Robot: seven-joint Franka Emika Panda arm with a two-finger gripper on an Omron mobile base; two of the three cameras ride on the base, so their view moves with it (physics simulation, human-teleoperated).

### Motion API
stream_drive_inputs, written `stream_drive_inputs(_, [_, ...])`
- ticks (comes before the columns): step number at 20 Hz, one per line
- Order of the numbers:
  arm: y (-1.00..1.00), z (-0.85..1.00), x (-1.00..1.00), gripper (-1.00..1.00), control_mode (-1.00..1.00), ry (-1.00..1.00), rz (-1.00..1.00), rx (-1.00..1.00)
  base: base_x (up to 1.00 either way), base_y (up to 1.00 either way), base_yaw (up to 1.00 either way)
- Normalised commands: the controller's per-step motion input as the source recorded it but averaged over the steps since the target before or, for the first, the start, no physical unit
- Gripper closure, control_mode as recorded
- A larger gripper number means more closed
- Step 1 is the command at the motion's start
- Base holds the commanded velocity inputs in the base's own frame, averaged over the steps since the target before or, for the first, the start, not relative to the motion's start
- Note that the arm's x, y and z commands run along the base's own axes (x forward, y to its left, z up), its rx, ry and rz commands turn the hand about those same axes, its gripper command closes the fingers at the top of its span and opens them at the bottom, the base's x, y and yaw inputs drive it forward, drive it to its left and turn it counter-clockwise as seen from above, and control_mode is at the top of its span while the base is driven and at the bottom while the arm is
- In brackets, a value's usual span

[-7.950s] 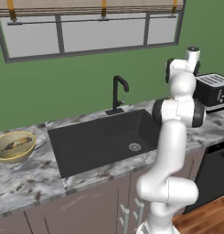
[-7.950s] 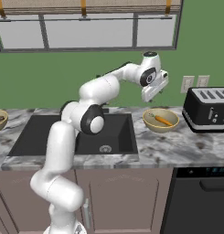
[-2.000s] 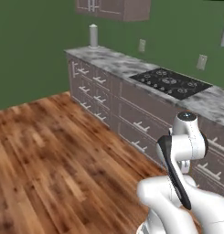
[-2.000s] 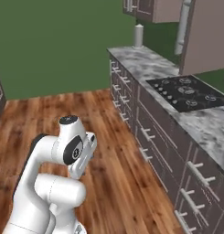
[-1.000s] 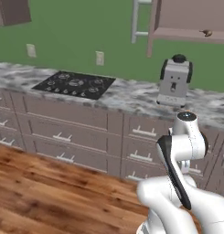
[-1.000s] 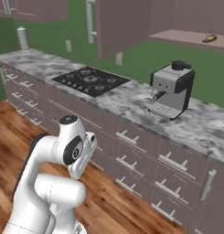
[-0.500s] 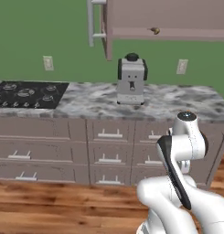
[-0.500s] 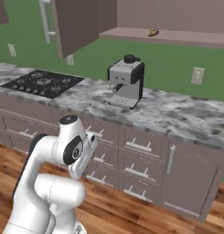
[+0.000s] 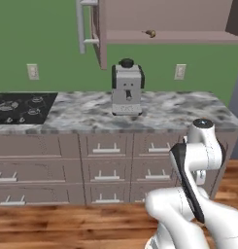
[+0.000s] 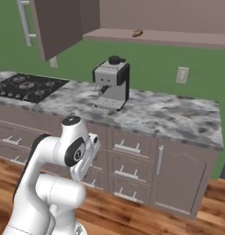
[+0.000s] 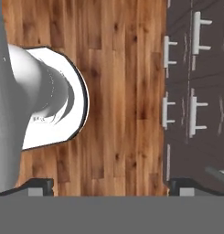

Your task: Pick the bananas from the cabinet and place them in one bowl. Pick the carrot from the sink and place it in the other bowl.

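A glossy white robot arm point(image 9: 198, 204) built of rounded, tube-like segments, with dark grey bands at the joints and a round white base.

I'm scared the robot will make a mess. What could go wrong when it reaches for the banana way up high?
The bananas sit on the high cabinet shelf, so a nudge might knock them off. The coffee machine stands just below, so the arm could bump it. The open cabinet door juts out near the reach path.

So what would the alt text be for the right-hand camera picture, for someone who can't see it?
A small banana lies on the shelf of an open wall cabinet, above a silver coffee machine on a marble counter. A white robot arm is folded low in the foreground, over a wooden floor.
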Motion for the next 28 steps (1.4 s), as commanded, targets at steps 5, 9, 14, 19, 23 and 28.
stream_drive_inputs(5, [0.00,0.00,0.00,-1.00,1.00,0.00,0.00,0.00,1.00,0.02,-0.12])
stream_drive_inputs(9, [0.00,0.00,0.00,-1.00,1.00,0.00,0.00,0.00,0.89,0.03,-0.20])
stream_drive_inputs(14, [0.20,0.58,0.45,-1.00,-1.00,-0.17,-0.27,0.01,0.00,0.00,0.00])
stream_drive_inputs(19, [0.24,0.75,0.26,-1.00,-1.00,-0.23,-0.28,0.00,0.00,0.00,0.00])
stream_drive_inputs(23, [0.23,0.76,0.27,-1.00,-1.00,-0.23,-0.28,0.00,0.00,0.00,0.00])
stream_drive_inputs(28, [0.21,0.72,0.35,-1.00,-1.00,-0.23,-0.27,0.01,0.00,0.00,0.00])
